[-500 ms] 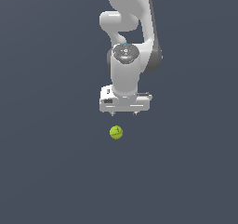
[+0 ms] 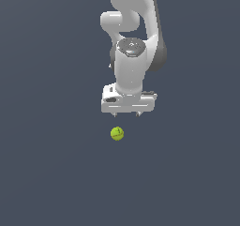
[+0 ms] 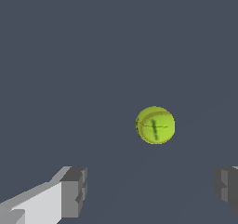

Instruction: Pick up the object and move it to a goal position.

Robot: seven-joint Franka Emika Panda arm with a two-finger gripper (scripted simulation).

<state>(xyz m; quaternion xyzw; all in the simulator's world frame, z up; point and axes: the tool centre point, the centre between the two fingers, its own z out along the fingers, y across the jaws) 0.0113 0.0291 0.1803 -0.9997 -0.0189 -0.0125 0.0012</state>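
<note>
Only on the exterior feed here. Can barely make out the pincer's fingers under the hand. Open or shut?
Observer: Open. The wrist view shows the pincer with its two fingers wide apart and nothing between them.
Operator: Is the ball inside the gap?
Observer: No. The ball lies clear of both fingertips and touches neither.
Operator: Any markings on it?
Observer: A dark cross on the side facing the wrist camera.

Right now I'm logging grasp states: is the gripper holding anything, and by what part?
Nothing is held. The gripper is open, and the ball sits apart from its fingers.
</note>
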